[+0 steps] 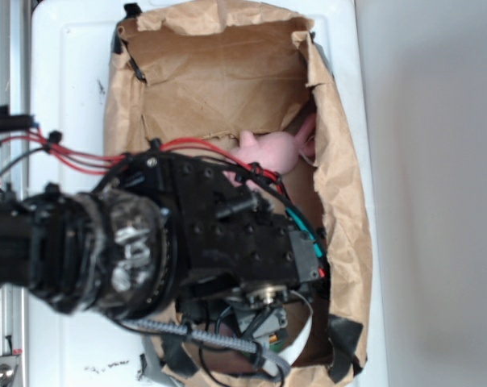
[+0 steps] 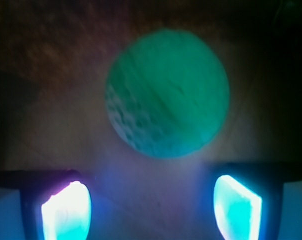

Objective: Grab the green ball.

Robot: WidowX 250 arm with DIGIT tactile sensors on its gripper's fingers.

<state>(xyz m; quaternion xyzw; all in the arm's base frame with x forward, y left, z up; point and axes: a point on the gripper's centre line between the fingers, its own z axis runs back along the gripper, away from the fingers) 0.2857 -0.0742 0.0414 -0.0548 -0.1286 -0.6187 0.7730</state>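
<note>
From the exterior view, the arm (image 1: 147, 242) reaches in from the left and sits low inside a brown paper-lined box (image 1: 344, 201) on a white table (image 1: 74, 81). The paper walls stand up around it, crumpled along the right side, with black tape (image 1: 344, 343) at the bottom corner. The arm's black body fills most of the lower half of the box, so there's not much free room there; the upper half is open brown floor. A pink plush toy (image 1: 272, 151) lies just past the arm near the right wall. The green ball and the gripper tips are hidden under the arm here, can't tell either from this angle

The wrist view is blurry but clearer on that: the green ball (image 2: 167, 93) rests on the brown floor, just ahead of the gripper (image 2: 151, 207) and centred between its fingers (image 2: 66, 210). Jaws stand wide apart, nothing between them, glowing bluish at the frame's bottom. Bare floor shows all round the ball
</note>
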